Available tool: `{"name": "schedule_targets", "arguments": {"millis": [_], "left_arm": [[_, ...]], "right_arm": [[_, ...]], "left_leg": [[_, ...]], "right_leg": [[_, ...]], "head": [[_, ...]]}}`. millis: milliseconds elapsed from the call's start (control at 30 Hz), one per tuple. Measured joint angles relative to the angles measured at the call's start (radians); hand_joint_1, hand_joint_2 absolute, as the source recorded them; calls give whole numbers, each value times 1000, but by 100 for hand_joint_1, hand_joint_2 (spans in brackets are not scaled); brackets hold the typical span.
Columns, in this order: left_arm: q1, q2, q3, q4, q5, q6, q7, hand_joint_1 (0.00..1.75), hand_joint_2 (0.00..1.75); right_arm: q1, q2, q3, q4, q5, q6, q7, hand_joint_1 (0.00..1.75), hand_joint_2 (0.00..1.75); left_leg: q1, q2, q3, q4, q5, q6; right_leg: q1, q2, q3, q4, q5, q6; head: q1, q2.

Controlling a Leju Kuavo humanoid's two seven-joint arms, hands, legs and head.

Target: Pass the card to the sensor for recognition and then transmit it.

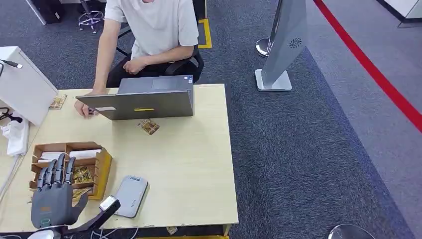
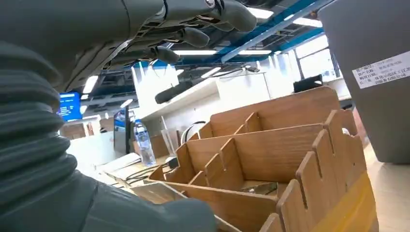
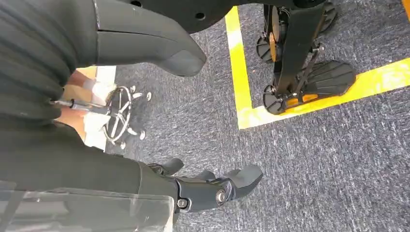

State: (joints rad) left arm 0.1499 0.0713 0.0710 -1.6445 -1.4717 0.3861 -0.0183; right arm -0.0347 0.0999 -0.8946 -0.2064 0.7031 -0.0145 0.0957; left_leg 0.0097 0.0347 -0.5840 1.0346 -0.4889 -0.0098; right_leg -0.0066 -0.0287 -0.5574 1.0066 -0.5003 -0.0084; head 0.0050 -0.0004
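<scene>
While the cards (image 1: pixel 82 175) sit in the near compartments of the wooden organizer (image 1: pixel 103 169), the left hand (image 1: pixel 54 191) hovers right over that box with its fingers stretched out flat and spread, holding nothing. You can see patterned yellowish cards under and beside the fingers, and white slips in the organizer's far compartment. From the left wrist view the box's notched wooden dividers (image 2: pixel 309 164) are right below the fingers (image 2: pixel 237 14), with one card lying flat in a slot.

Just to the right of the organizer, a grey sensor pad (image 1: pixel 130 195) lies flat on the table (image 1: pixel 189 164), near the front edge. Another card (image 1: pixel 149 126) lies loose farther back from the organizer, just in front of a grey laptop (image 1: pixel 144 99). A person in a light shirt (image 1: pixel 159 25) sits behind the laptop, one hand (image 1: pixel 84 108) on the table beside it. One more card (image 1: pixel 57 102) lies at the back left, next to a white box (image 1: pixel 22 84).

The right hand (image 3: pixel 212 186) hangs low over grey carpet with yellow tape lines, fingers open and stretched out, nothing in it.
</scene>
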Motion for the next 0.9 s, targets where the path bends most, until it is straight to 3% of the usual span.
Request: {"name": "schedule_targets", "arguments": {"millis": [900], "left_arm": [[-31,-69,48,0,-22,-61,-33,0,175]], "right_arm": [[-3,0,-11,-5,18,-2,2,0,175]], "left_leg": [[0,0,0,0,0,0]], "right_leg": [[0,0,0,0,0,0]], "head": [[0,0]]}}
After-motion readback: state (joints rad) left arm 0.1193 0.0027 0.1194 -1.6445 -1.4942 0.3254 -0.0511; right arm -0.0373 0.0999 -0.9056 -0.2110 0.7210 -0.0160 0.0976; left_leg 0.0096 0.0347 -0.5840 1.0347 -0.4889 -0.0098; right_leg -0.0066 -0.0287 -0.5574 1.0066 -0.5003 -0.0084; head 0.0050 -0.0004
